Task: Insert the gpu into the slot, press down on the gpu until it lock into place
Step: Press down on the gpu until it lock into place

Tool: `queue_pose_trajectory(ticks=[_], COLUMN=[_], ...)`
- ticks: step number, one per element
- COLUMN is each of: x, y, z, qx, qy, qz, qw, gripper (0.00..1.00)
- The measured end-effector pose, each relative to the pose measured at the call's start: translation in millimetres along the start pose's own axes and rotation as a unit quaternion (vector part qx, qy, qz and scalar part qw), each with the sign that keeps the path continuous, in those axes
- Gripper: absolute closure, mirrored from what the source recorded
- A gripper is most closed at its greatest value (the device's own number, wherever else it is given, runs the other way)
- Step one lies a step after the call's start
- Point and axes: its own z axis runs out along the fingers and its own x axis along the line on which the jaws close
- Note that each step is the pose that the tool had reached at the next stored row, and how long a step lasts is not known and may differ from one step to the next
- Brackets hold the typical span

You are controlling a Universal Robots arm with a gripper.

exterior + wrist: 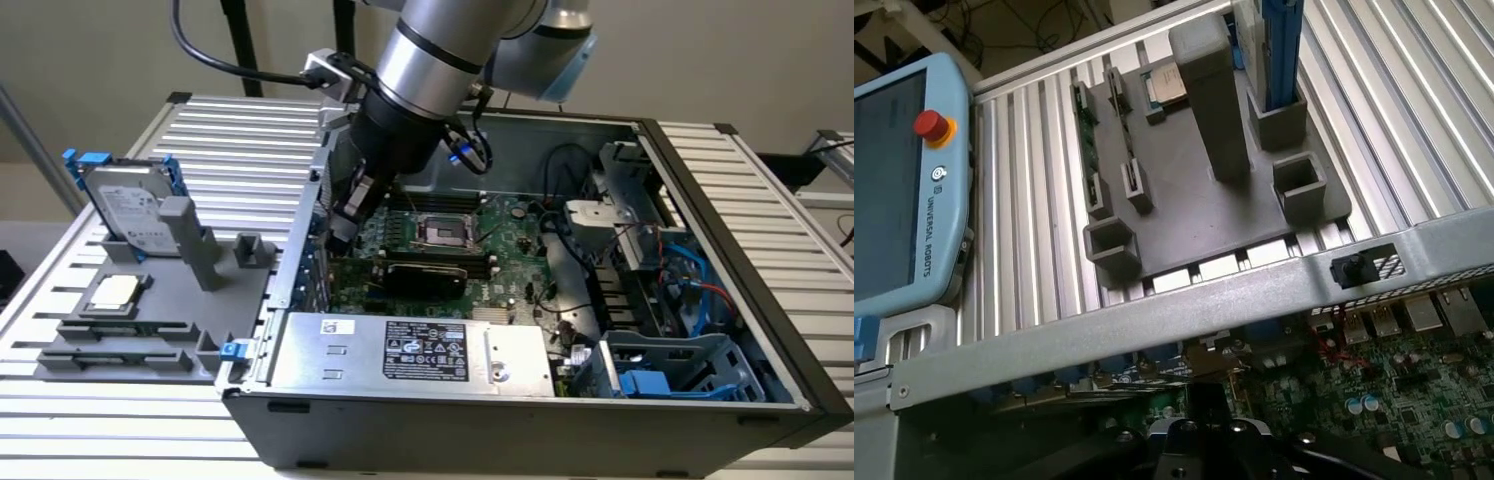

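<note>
i have the arm reaching down into the open computer case [787, 400], its wrist leaning over the case wall on the exterior view's left. the gripper [350, 215] hangs just inside that wall, above the motherboard [514, 225], and its jaws are closed with nothing i can make out between them. in the wrist view the gripper [1204, 440] is a dark shape low over the board.

the gpu [416, 273] stands on edge on the motherboard, a black card with a green edge, just beyond the silver power supply [414, 350] and nearer than the cpu socket [441, 232]. the gripper is close beside its end toward the case wall; i cannot tell whether they touch. the slot is hidden beneath the card.

outside that wall, a grey fixture tray [160, 300] [1184, 200] sits on the slatted table [254, 130], with a hard drive [127, 210] standing in it.
</note>
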Motion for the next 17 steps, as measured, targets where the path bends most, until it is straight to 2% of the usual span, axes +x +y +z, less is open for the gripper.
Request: queue_pose_trajectory(ticks=[17], x=[-4.1], y=[4.0], z=[0.3], qx=[-0.0018], qy=[0.0007], qz=[0.000], qw=[1.0000], gripper=[0.89])
